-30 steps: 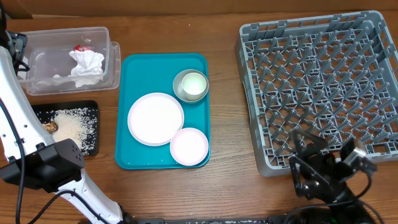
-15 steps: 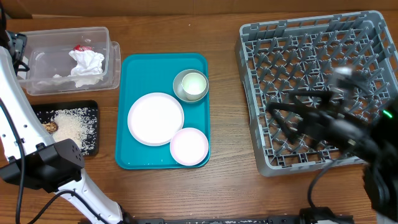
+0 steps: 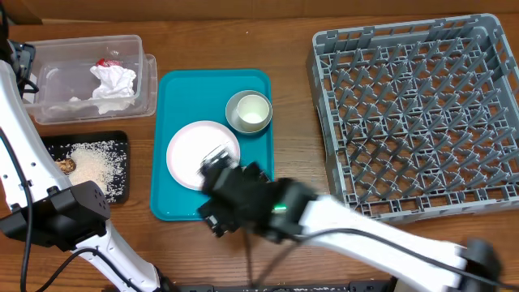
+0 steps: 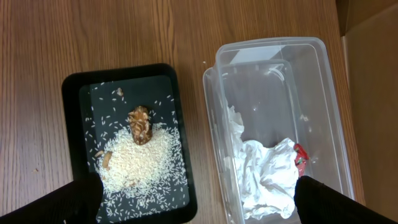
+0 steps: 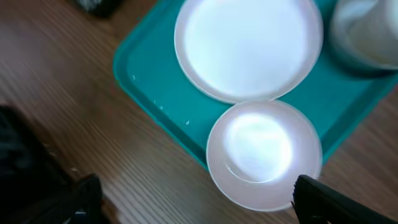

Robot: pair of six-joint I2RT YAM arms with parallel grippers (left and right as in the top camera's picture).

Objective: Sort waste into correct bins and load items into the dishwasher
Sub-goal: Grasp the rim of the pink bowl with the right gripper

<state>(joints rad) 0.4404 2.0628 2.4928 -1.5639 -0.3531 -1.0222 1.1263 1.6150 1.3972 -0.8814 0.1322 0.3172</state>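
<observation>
A crumpled white napkin [image 3: 112,85] and a red wrapper [image 3: 105,62] lie in the clear tub [image 3: 57,97]. Rice [image 3: 96,161] and a brown chunk [image 3: 66,165] lie in the black tray [image 3: 122,138]. My left gripper [image 4: 202,205] hangs open high above both, holding nothing. On the teal tray [image 3: 178,89] are a large white plate [image 3: 190,146] and a cup inside a metal bowl [image 3: 249,111]. My right gripper [image 5: 205,202] is open well above the small white dish [image 5: 264,152], which its blurred arm hides in the overhead view. The grey dish rack [image 3: 422,113] holds nothing.
My left arm [image 3: 16,130] rises along the table's left edge beside the black tray. The right arm [image 3: 357,231] stretches across the front of the table, from the bottom right to the teal tray. Bare wood lies between tray and rack.
My right arm has swung left, from the front of the dish rack, over its near corner, to the teal tray's small dish. The left arm and all objects have stayed put.
</observation>
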